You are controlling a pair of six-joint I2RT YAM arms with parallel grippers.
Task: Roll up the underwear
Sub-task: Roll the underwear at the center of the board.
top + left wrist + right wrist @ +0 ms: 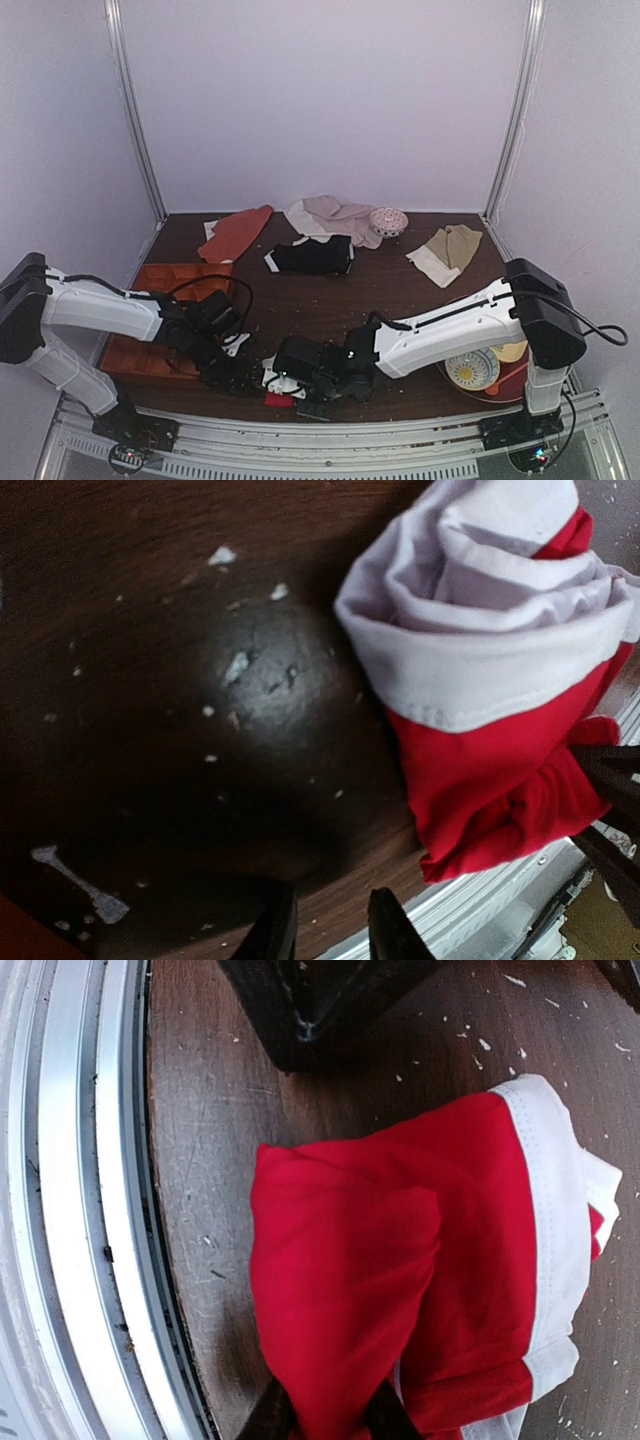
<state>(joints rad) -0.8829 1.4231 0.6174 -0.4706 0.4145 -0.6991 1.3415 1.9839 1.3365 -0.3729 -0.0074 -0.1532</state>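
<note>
The underwear [400,1260] is bright red with a white waistband. It lies bunched and partly rolled at the table's front edge, and shows as a small red patch in the top view [280,399]. My right gripper [328,1420] is shut on a red fold of it; in the top view this gripper [285,388] sits just above the fabric. My left gripper [333,932] is open and empty, low over bare table just left of the roll [490,710]. In the top view it [240,378] is beside the right gripper.
The metal rail [70,1210] runs right beside the underwear. An orange tray [165,300] is at the left. Black briefs [312,256], a beige garment [450,250], an orange-red cloth [238,232], a pale cloth [330,215] and a bowl [388,221] lie farther back. Dishes [475,370] sit at the right.
</note>
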